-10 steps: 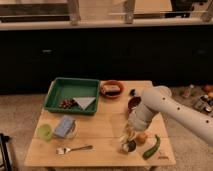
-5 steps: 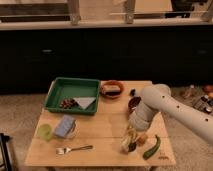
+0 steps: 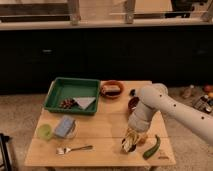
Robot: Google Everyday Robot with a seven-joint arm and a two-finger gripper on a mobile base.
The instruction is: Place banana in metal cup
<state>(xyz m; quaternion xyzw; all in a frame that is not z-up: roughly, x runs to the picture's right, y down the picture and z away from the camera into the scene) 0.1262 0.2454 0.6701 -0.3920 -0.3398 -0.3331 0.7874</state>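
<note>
Working from the left of the wooden table (image 3: 100, 135): a light-green plastic cup (image 3: 45, 132) stands near the left edge, with a bluish packet (image 3: 65, 126) just beside it and a fork (image 3: 73, 149) lying nearer the front. Farther back sits a green tray (image 3: 55, 97) holding a dark cluster and a pale folded napkin (image 3: 85, 102), and to its right a brown bowl (image 3: 111, 89). A dark red bowl (image 3: 133, 104) is partly hidden behind the arm.

The step in hand looks like the lowering of the banana (image 3: 132, 140) into the metal cup (image 3: 126, 147). To do it well, the fruit should go down nearly upright, its lower tip centred over the dark opening, because the cup is narrow and light enough to tip or slide if the banana presses on the rim. Release should come only once the tip rests inside.

The gripper (image 3: 134, 136) hangs at the near right part of the table, pointing down directly over the metal cup. The banana shows as pale yellow strips at the gripper's tip, just above or already touching the cup; whether it is inside I cannot tell. The gripper stands nearly shut.

Just to the right lies a dark green cucumber (image 3: 151, 147), close to the cup, so the descent should stay clear of it.
</note>
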